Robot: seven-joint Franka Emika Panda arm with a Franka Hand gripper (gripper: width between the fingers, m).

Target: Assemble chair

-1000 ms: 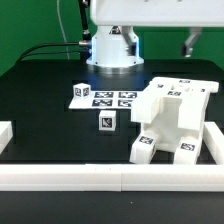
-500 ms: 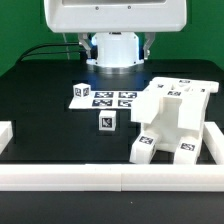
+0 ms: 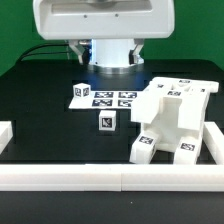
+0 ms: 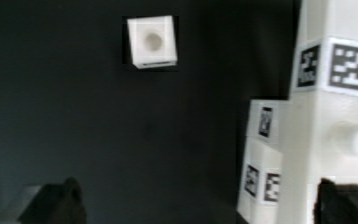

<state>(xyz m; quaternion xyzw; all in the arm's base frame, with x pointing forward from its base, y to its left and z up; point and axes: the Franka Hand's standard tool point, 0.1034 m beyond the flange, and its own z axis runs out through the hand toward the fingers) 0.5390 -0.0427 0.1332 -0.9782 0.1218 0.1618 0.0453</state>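
Chair: the boxy white plastic chair body point(image 3: 176, 118), bearing black-and-white square tags, stood on the black table point(image 3: 40, 100) at about 4 o'clock from the middle of the exterior view.
First cube: a small white tagged cube point(image 3: 107, 122) sat on the table at 9 o'clock of the chair body, near it but apart.
Second cube: another small white tagged cube point(image 3: 80, 91) stood at 10 o'clock of the first. It was on the 9 o'clock end of the marker board.
Marker board: the thin flat white marker board point(image 3: 110, 99) lay at 12 o'clock of the first cube.
Rail: the long white border rail point(image 3: 90, 178) ran along the table's 6 o'clock side, with shorter pieces at 9 and 3 o'clock.
Arm: the arm's big white housing point(image 3: 100, 25) filled the 12 o'clock part of the exterior view, above the round base point(image 3: 112, 55).
Exterior view only: the whole layout of chair body, both cubes, board and rail; the gripper's two fingers showed there too.
Wrist view: the gripper point(image 4: 202, 203), its two dark fingertips point(image 4: 55, 200) spread wide with dark table and part of the chair body between them, pinching nothing.
Wrist view, chair: a tagged white side of the chair body point(image 4: 327, 110) rose beside one fingertip; contact could not be judged.
Wrist view, cube: a small white cube point(image 4: 153, 42) showed a plain face with a grey round mark, well apart from the fingertips. Which of the two cubes it was could not be told.
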